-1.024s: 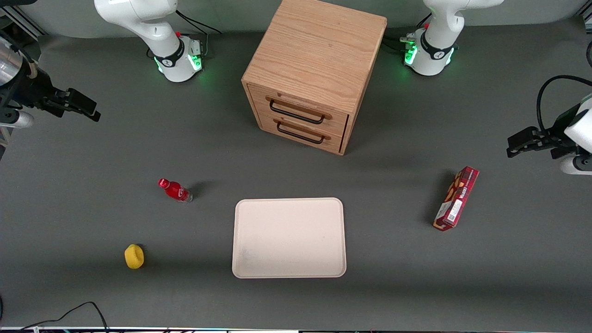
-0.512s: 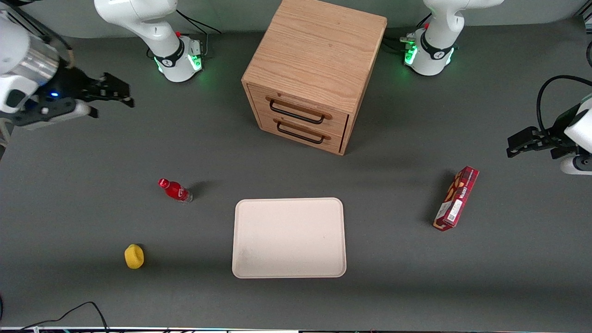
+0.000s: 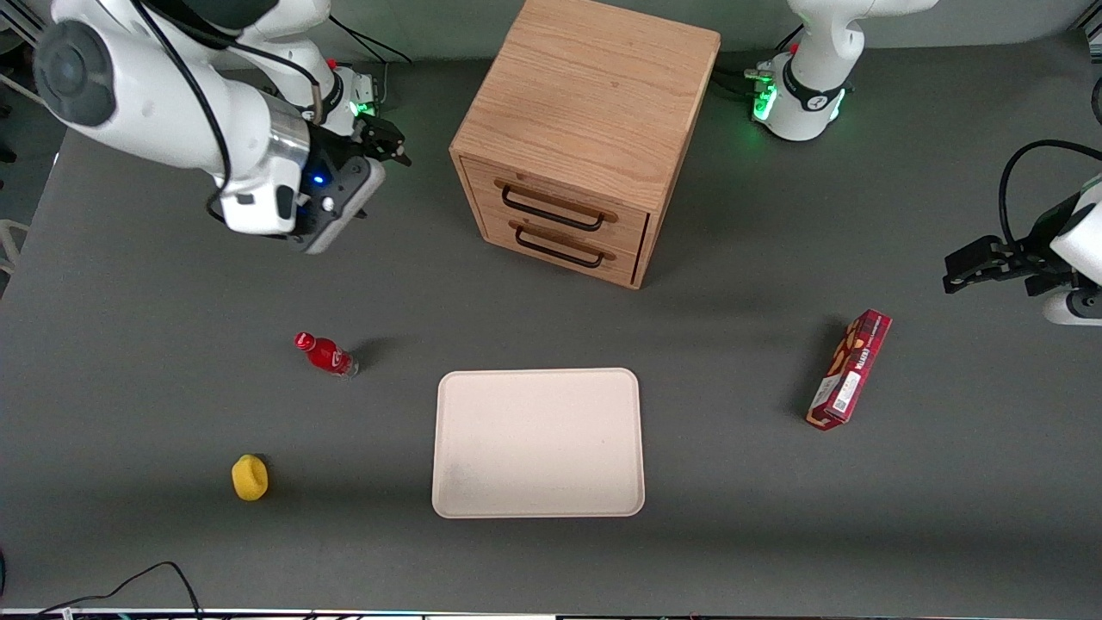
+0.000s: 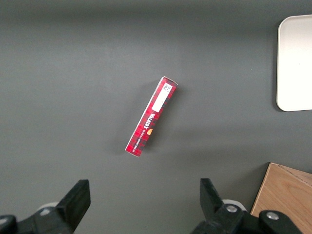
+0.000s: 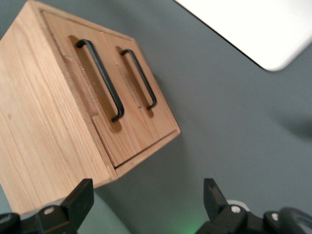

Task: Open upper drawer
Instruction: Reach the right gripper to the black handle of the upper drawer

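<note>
The wooden cabinet point(image 3: 585, 95) stands far from the front camera, near the arms' bases. The upper drawer point(image 3: 623, 222) is shut flush, its black wire handle point(image 3: 551, 211) above the lower drawer's handle point(image 3: 558, 251). My right gripper point(image 3: 385, 140) hovers beside the cabinet, toward the working arm's end, a clear gap away. It is open and empty. The right wrist view shows the upper drawer's handle point(image 5: 101, 78), the lower one point(image 5: 140, 78), and the gripper point(image 5: 146, 195) with its fingers point(image 5: 80, 195) wide apart over bare table.
A pale tray point(image 3: 538, 443) lies nearer the front camera than the cabinet. A red bottle point(image 3: 325, 354) and a yellow object point(image 3: 250, 477) lie toward the working arm's end. A red box point(image 3: 850, 368) lies toward the parked arm's end, also in the left wrist view point(image 4: 151, 117).
My right arm has swung in from the table's edge toward the cabinet; the gripper now hovers beside its side wall. The drawers have not moved.
</note>
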`<state>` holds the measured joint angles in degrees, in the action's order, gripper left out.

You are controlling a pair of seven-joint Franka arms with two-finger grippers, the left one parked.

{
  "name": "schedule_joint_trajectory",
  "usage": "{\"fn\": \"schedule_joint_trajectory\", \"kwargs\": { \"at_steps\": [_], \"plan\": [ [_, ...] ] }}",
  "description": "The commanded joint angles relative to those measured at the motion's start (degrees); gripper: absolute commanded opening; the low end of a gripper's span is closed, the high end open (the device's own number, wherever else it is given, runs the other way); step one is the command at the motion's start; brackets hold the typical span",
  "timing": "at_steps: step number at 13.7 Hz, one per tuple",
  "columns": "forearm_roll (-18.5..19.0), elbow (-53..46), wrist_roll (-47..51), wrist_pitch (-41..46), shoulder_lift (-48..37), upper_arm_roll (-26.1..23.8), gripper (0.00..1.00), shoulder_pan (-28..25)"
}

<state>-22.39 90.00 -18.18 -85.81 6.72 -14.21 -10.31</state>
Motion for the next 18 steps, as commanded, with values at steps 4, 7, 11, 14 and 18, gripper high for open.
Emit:
{"fn": "schedule_joint_trajectory", "kwargs": {
  "at_steps": [4,7,11,14,18],
  "plan": [
    [-0.73,-2.20,-6.34,-11.11,12.95,-9.24,1.00,0.03],
    [2.07,-2.03,-5.73,-14.55,16.91,-11.80,1.00,-1.11],
    [3.05,-1.24,-5.55,-17.72,19.64,-14.09,1.00,-1.64],
    [3.22,-0.36,-5.46,-19.30,19.82,-14.35,1.00,-2.52],
    [3.31,0.08,-4.42,-22.29,21.66,-15.58,1.00,-3.31]
  ]
}}
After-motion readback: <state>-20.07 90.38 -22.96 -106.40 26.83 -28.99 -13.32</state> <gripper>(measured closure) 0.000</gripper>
